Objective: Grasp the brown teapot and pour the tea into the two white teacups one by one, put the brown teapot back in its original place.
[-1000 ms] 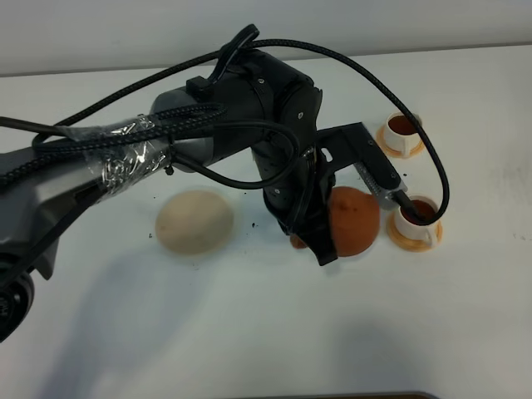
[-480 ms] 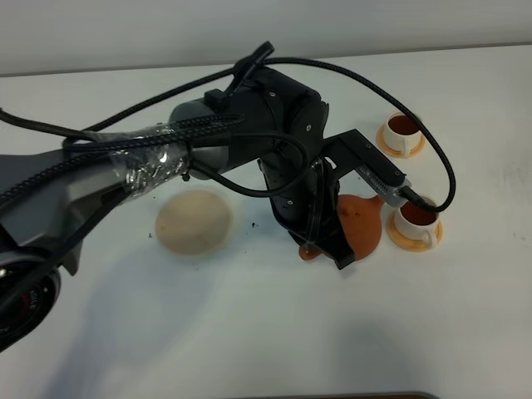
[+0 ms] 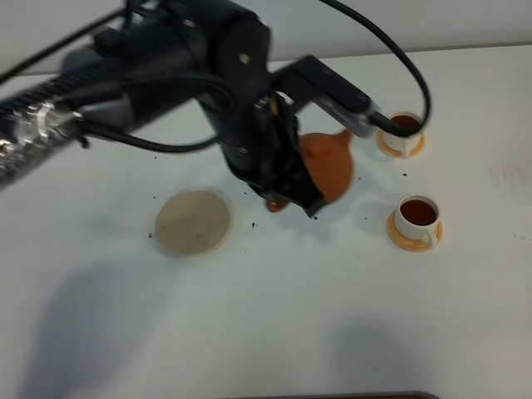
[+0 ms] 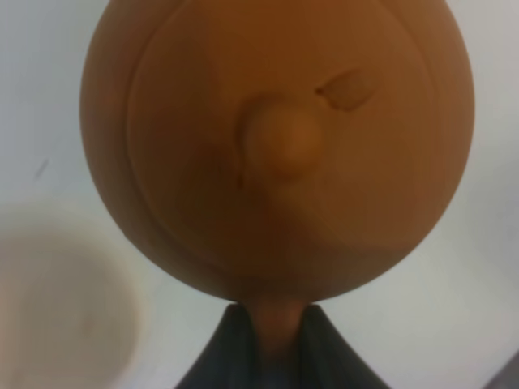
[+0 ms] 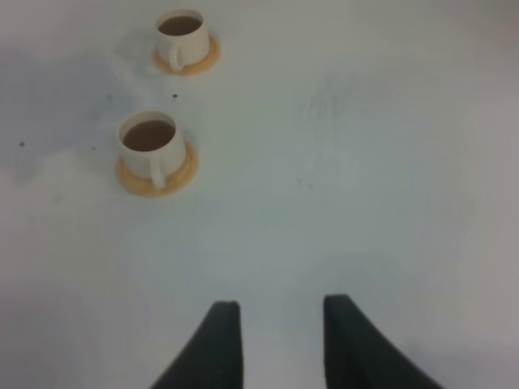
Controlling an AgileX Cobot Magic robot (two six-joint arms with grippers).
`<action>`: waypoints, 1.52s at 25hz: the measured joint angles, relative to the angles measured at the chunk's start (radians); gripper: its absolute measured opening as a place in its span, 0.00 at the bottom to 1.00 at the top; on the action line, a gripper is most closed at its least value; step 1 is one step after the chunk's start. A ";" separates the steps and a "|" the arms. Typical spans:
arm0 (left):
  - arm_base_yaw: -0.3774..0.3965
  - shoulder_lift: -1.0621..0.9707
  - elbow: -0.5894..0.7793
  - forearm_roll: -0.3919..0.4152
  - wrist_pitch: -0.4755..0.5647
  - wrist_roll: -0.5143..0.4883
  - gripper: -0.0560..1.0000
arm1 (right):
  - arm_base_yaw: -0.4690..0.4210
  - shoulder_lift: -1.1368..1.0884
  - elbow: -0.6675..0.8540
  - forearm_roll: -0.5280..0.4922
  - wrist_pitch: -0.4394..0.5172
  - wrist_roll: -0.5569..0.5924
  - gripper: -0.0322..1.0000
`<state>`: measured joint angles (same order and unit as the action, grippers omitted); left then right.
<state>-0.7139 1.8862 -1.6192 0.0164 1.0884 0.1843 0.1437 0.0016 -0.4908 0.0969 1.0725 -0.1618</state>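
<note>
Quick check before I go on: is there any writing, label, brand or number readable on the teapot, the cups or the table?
None: no text shows in any view.
teapot: plain brown clay.
cups: plain white.
coaster: blank.
table: bare white, only dark specks.

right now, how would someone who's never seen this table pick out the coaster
Start from the white table and the big black left arm holding the teapot. The coaster lies flat on the table beside the arm, away from the cups. It is a bare, pale beige disc, wider than the orange saucers under the cups.
</note>
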 joint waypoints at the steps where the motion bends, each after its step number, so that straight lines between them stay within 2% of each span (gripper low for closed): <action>1: 0.020 -0.013 0.000 0.009 0.025 -0.021 0.16 | 0.000 0.000 0.000 0.000 0.000 0.000 0.26; 5: 0.086 -0.076 0.073 0.037 0.062 -0.107 0.16 | 0.000 0.000 0.000 0.001 0.000 0.000 0.26; 8: 0.130 -0.134 0.196 0.047 0.031 -0.159 0.16 | 0.000 0.000 0.000 0.002 0.000 0.000 0.26; 14: 0.211 -0.214 0.483 0.029 -0.174 -0.275 0.16 | 0.000 0.000 0.000 0.002 0.000 0.000 0.26; 18: 0.255 -0.217 0.593 0.002 -0.316 -0.314 0.16 | 0.000 0.000 0.000 0.002 0.000 0.000 0.26; 22: 0.292 -0.217 0.635 0.021 -0.404 -0.363 0.16 | 0.000 0.000 0.000 0.002 0.000 0.000 0.26; 27: 0.310 -0.216 0.637 0.030 -0.420 -0.376 0.16 | 0.000 0.000 0.000 0.002 0.000 0.000 0.26; 30: 0.310 -0.193 0.637 0.030 -0.464 -0.376 0.16 | 0.000 0.000 0.000 0.002 0.000 0.000 0.26; 38: 0.310 -0.107 0.639 -0.005 -0.516 -0.374 0.16 | 0.000 0.000 0.000 0.003 0.000 0.000 0.26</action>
<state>-0.4041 1.7795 -0.9799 0.0114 0.5725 -0.1900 0.1437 0.0016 -0.4908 0.0999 1.0725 -0.1618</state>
